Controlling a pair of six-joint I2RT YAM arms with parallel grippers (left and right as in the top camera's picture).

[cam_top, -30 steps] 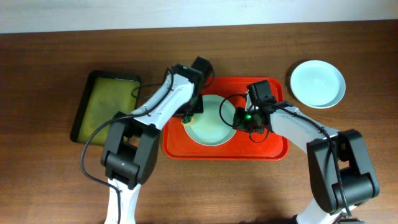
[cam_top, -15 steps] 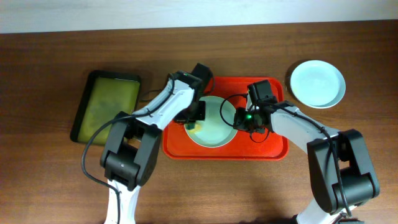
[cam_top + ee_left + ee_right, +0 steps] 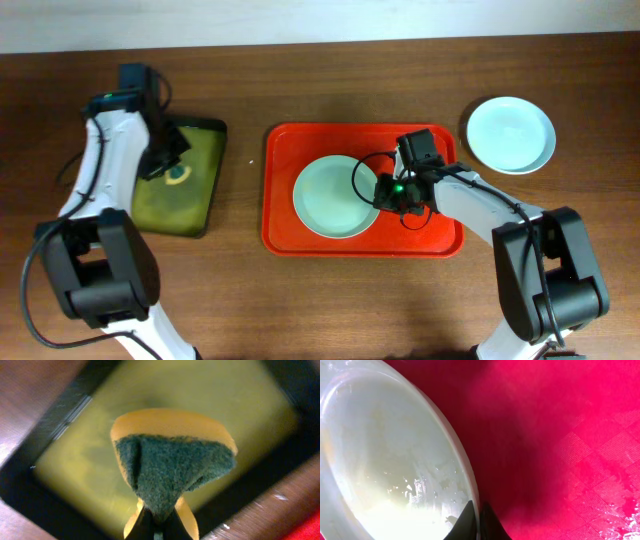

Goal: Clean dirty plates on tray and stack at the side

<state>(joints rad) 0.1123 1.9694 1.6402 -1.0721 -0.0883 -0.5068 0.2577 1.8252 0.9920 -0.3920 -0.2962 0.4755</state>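
Over the dark green tray at the left of the worktop, the left pincer hangs with its fingers clamped on a sponge. The sponge is folded, its green scouring face toward the wrist camera and its yellow back behind. It hangs above the tray's floor, and I cannot tell whether it touches.

At the middle, the red tray carries one pale plate, lying flat toward its left half. The right pincer is closed on that plate's right rim, one finger inside the lip and one outside. In the right wrist view the plate's face shows wet streaks and a faint yellowish patch. A second plate sits on the bare worktop at the far right, just beside the red tray. No third plate can be made out.

With the sponge away from the plate, I judge this to be the gap between wiping and stacking. The sponge is either about to be set down or about to be wetted for another pass. If the yellowish patch is residue, another wipe is needed while the right pincer steadies the rim. If not, the left pincer should release the sponge into the green tray. The right should then lift the plate level by its thin rim grip and lower it squarely onto the second plate.
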